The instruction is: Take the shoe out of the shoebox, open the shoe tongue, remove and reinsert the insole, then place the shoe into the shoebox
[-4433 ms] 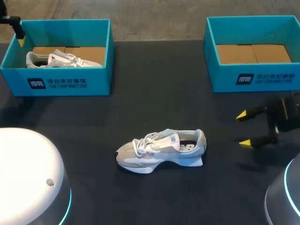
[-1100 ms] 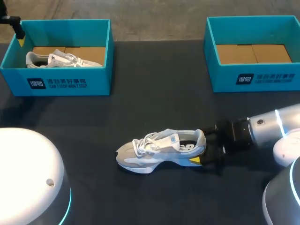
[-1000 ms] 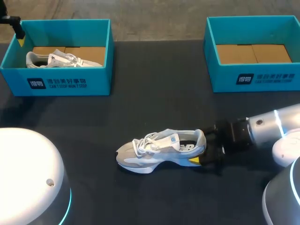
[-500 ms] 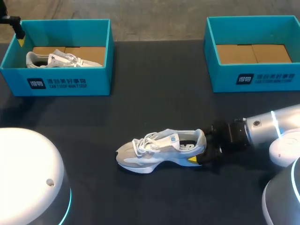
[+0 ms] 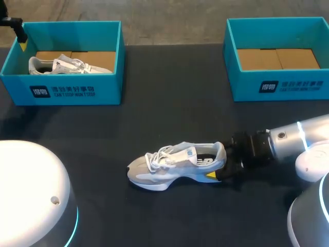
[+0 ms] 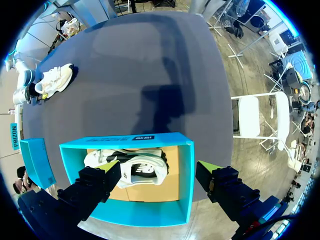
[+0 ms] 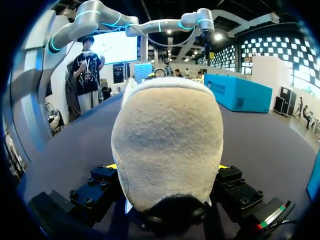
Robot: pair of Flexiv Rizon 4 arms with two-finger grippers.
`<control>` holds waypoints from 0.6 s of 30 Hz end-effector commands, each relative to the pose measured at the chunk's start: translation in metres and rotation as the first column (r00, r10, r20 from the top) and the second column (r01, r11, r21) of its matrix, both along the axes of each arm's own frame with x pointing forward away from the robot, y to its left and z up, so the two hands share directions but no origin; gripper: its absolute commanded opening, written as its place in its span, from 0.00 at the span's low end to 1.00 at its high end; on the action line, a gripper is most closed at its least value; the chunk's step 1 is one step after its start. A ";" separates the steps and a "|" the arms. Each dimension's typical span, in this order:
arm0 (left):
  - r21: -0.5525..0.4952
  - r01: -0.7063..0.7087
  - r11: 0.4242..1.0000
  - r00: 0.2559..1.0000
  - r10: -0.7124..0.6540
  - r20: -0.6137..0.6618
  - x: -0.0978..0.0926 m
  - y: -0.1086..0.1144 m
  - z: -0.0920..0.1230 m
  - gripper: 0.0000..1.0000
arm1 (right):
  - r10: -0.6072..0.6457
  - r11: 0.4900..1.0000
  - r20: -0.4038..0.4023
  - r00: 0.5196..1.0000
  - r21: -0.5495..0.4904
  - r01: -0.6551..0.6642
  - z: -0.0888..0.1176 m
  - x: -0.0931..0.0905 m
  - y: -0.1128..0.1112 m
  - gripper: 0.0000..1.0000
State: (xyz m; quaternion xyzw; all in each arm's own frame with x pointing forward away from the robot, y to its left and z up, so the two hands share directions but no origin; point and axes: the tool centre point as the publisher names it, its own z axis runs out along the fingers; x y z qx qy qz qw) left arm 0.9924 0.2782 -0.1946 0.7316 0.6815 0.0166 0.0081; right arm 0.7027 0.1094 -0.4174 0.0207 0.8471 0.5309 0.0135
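Note:
A grey and white shoe (image 5: 175,164) lies on its sole in the middle of the dark table, toe pointing left. My right gripper (image 5: 220,163) comes in from the right and is shut on its heel. In the right wrist view the suede heel (image 7: 167,140) fills the space between the two fingers, both pressed against its sides. My left gripper (image 6: 159,170) hangs open high above the left shoebox (image 6: 185,185), far from the table shoe (image 6: 52,80). In the head view that gripper (image 5: 20,38) shows at the box's far left corner.
The left teal shoebox (image 5: 67,92) holds a second white shoe (image 5: 69,64). The right teal shoebox (image 5: 288,87) at the back right shows only its cardboard floor. Dark table stretches between the boxes and the shoe.
My right gripper has come down and to the left to reach the heel and its fingers have closed in on it. The shoe and the left arm have stayed in place.

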 end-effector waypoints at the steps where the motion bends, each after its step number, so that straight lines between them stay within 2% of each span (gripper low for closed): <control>1: 0.002 0.000 1.000 1.000 0.000 0.002 -0.001 0.000 0.000 1.00 | 0.009 1.000 0.005 1.000 0.003 -0.009 -0.001 -0.002 0.002 0.00; 10: 0.002 0.000 1.000 1.000 0.000 0.002 -0.001 0.000 0.000 1.00 | 0.014 1.000 0.006 1.000 0.004 -0.014 -0.001 -0.003 0.002 0.00; 12: -0.004 0.023 1.000 1.000 -0.023 0.012 -0.008 -0.007 0.005 1.00 | 0.014 1.000 0.006 1.000 0.004 -0.014 -0.001 -0.003 0.002 0.00; 18: 0.011 -0.117 0.993 0.993 0.117 0.007 -0.030 -0.028 0.011 1.00 | 0.014 1.000 0.006 1.000 0.004 -0.014 -0.001 -0.003 0.002 0.00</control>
